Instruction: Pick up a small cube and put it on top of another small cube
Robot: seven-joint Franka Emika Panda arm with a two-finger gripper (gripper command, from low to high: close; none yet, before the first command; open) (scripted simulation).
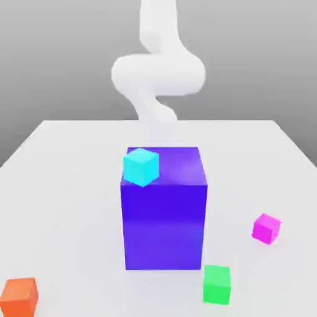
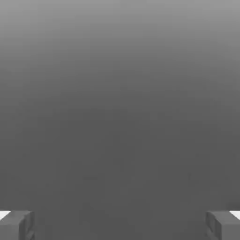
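The small magenta-pink cube (image 1: pixel 266 228) rests on the white table at the exterior view's right, a little way from the big blue-purple block (image 1: pixel 164 213). A cyan cube (image 1: pixel 141 166) of similar size sits on the block's top, at its front-left corner. My white arm (image 1: pixel 158 74) rises behind the block, well above the table. In the hand view my gripper (image 2: pixel 120 226) is open. Its two grey fingertips (image 2: pixel 17 225) stand far apart with nothing between them, against plain grey background.
A green cube (image 1: pixel 217 284) lies on the table (image 1: pixel 68 186) in front of the block, toward the exterior view's right. An orange cube (image 1: pixel 19 296) sits at the front-left corner. The tall block stands mid-table between the arm and the front cubes.
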